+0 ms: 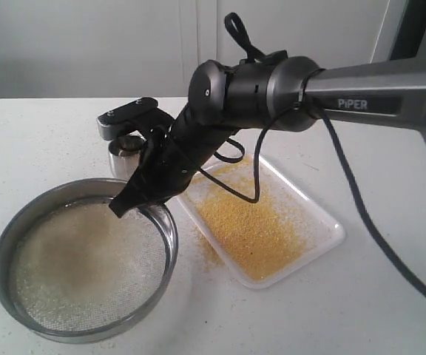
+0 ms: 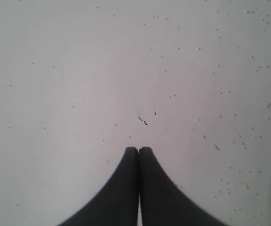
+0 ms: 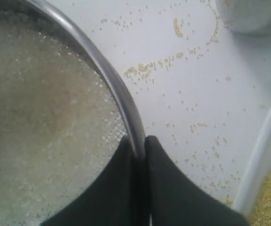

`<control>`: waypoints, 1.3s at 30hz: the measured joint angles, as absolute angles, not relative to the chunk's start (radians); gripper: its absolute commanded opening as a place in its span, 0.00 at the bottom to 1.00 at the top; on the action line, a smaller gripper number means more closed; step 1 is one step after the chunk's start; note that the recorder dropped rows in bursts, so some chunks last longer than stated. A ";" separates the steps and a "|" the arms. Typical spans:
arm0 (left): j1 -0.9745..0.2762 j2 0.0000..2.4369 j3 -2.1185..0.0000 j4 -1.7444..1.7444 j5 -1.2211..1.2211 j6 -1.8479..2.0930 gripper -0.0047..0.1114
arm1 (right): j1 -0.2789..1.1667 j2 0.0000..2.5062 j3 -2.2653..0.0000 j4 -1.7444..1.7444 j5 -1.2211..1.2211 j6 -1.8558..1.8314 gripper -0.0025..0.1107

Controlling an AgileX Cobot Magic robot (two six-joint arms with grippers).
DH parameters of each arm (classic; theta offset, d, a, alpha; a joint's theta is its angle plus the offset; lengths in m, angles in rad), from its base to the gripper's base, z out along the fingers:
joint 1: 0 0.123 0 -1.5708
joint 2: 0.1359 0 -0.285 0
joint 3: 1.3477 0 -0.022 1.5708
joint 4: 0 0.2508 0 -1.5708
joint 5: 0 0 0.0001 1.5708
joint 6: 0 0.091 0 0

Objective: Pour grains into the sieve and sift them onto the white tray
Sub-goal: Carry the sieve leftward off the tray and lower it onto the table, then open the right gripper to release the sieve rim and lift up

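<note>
The sieve [image 1: 21, 222] is held above the table at the lower left, its mesh covered with pale beige-white grains [image 1: 80, 266]. My right gripper [image 1: 124, 203] is shut on the sieve's steel rim [image 3: 105, 75], one finger inside the rim and one outside. To the right lies the white tray [image 1: 328, 240] holding fine yellow grains [image 1: 250, 222]; its rim [image 3: 262, 141] shows in the right wrist view. My left gripper [image 2: 138, 149] is shut with nothing between its fingers, hanging over bare table speckled with stray grains. The left arm does not show in the exterior view.
A small steel cup [image 1: 126, 155] stands behind the sieve, partly hidden by the right arm; its base [image 3: 251, 16] appears in the right wrist view. Loose yellow grains [image 3: 142, 70] are scattered on the table between sieve and tray. A black cable [image 1: 376, 229] trails across the right side.
</note>
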State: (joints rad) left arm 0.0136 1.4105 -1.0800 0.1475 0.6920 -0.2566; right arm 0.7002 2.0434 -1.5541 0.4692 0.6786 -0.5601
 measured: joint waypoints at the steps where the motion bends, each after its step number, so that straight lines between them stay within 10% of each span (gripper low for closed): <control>1: 0.014 1.411 -1.080 0.147 0.692 -0.257 0.04 | 0.700 2.067 -1.580 0.467 0.681 -0.554 0.02; 25: 0.014 1.411 -1.080 0.147 0.692 -0.257 0.04 | 0.702 2.230 -1.682 0.346 0.653 -0.469 0.03; 34: 0.014 1.411 -1.080 0.147 0.692 -0.257 0.04 | 0.702 2.242 -1.690 0.327 0.637 -0.463 0.37; 39: 0.014 1.411 -1.080 0.147 0.692 -0.257 0.04 | 0.702 2.242 -1.714 0.327 0.640 -0.463 0.38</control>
State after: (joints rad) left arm 0.0136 1.4105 -1.0800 0.1475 0.6920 -0.2566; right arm 0.7024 2.2422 -1.7143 0.3271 0.6400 -0.4626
